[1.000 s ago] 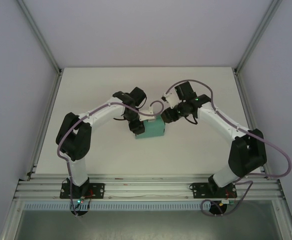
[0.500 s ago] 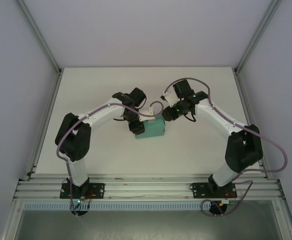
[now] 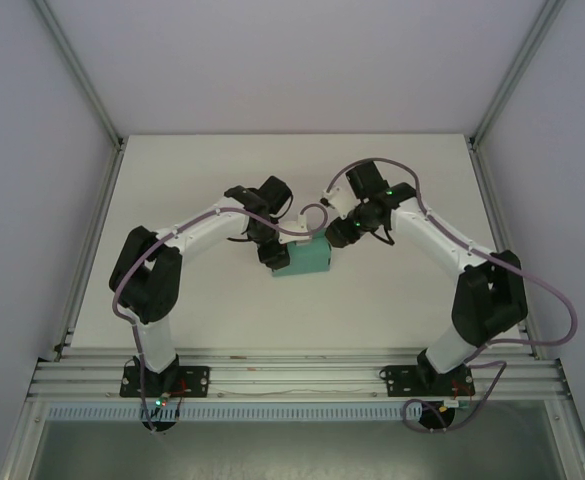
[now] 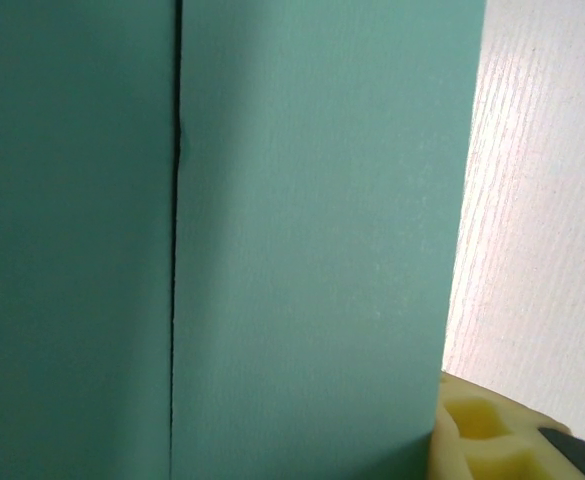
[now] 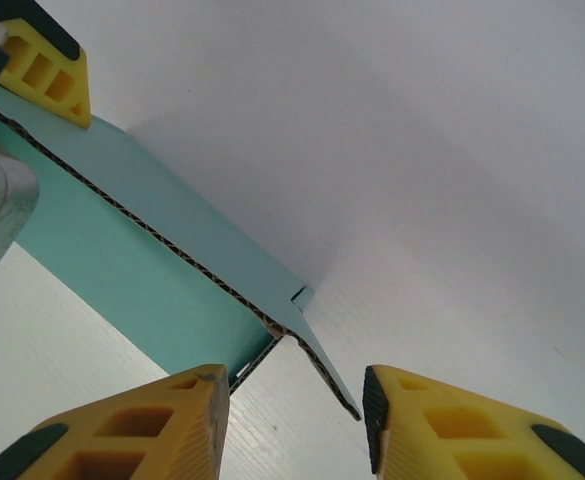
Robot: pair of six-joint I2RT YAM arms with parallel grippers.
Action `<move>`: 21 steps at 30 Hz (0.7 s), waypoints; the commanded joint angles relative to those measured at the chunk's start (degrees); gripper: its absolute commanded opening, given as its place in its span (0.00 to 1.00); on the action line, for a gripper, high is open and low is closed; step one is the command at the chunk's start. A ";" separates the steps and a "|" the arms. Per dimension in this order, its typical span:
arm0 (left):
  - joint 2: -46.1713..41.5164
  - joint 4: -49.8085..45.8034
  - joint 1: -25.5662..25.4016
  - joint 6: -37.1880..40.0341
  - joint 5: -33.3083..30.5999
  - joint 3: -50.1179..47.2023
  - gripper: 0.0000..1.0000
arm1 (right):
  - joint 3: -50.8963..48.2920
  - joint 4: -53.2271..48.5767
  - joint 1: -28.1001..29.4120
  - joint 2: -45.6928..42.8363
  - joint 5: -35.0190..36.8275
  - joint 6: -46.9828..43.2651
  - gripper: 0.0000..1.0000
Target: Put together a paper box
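Two elbows-out arms (image 3: 197, 228) at the paper box (image 3: 312, 260): left claw (image 3: 275, 256) gripping it, right claw (image 5: 294, 385) half-open, empty.

The paper box (image 3: 310, 262), teal-green corrugated card folded low, lies on the table (image 3: 222, 300), one corner flap sticking out.

The paper box (image 3: 308, 258) is plain teal-green, with one thin dark seam line down its face in the left wrist view. Its cut edge (image 5: 172, 250) shows a brown and dark wavy corrugation. The table (image 3: 202, 170) is white, finely ribbed up close. The left arm (image 3: 197, 228) and right arm (image 3: 437, 235) are white with black joints, and mauve cables (image 3: 552, 300) trail along them. The right gripper (image 5: 292, 385) has yellow fingers (image 5: 452, 430) with black patches. The left gripper (image 3: 275, 253) has a finger (image 4: 472, 435) of the same yellow. The near frame rails (image 3: 292, 375) are silver-grey and the walls (image 3: 292, 60) pale lilac-grey.
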 commanded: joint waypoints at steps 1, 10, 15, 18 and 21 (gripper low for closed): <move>-1.10 -1.27 -0.55 1.19 -0.51 -0.83 0.26 | 1.27 -0.03 0.06 1.29 -1.82 -1.15 0.39; -0.70 -0.29 -0.56 0.50 -0.15 -0.92 0.25 | 1.90 1.40 0.09 2.03 -3.34 0.06 0.23; -0.47 0.10 -0.55 0.09 -0.75 -0.83 0.25 | 2.82 2.00 0.13 2.07 -2.59 2.58 0.08; -0.22 1.48 -0.51 -1.25 -1.17 -0.83 0.25 | 3.12 0.93 0.32 2.31 -3.25 6.76 0.00; -0.21 3.31 -0.58 -2.79 -1.35 -1.20 0.25 | -0.97 6.77 1.06 0.29 -1.53 17.27 0.00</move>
